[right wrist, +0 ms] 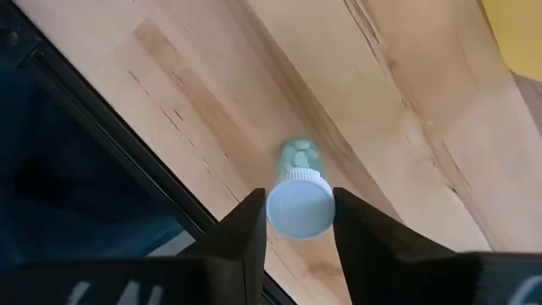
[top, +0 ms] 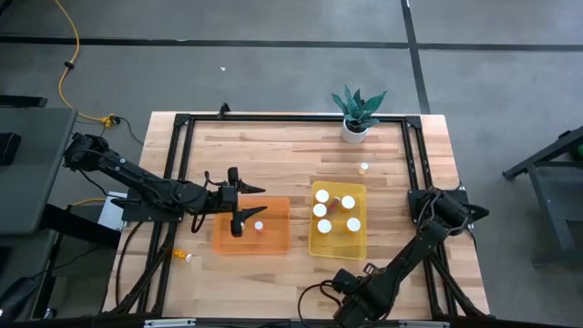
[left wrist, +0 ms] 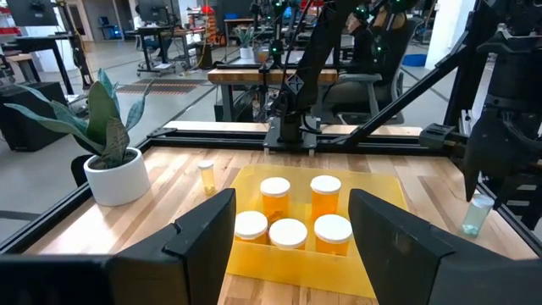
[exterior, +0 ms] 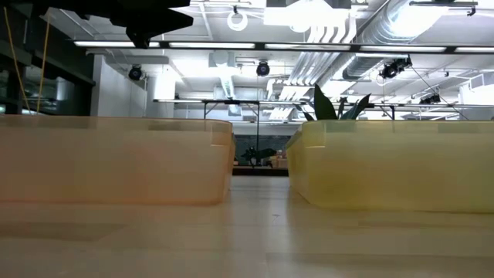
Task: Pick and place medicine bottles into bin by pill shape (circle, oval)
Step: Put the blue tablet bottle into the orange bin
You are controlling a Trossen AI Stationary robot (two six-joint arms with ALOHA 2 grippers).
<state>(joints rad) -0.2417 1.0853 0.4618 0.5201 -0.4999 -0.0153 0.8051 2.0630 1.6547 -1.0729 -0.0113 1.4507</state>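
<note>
My right gripper [right wrist: 296, 227] is at the table's near edge [top: 344, 284], shut on a pale see-through medicine bottle [right wrist: 298, 203] with a white cap and pale green pills. The bottle also shows in the left wrist view [left wrist: 477, 213]. My left gripper [top: 257, 202] is open and empty above the orange bin [top: 273, 239], which holds one bottle [top: 260, 226]. The yellow bin [top: 339, 244] holds several white-capped amber bottles [left wrist: 288, 233] standing upright. One bottle [top: 364, 168] stands on the table beyond the yellow bin. Another [top: 182, 255] lies near the table's left edge. My right gripper pinches the bottle's white cap [right wrist: 279, 212] between its two fingers, one on each side. The fingers come from above, pointing down. The bottle hangs below them, a little tilted [left wrist: 474, 222]. I cannot tell whether its base touches the table.
A white pot with a green plant [top: 356, 114] stands at the far edge. A black frame [top: 291, 118] runs round the table. The two bins stand side by side, with a gap of bare wood [exterior: 258, 201] between them.
</note>
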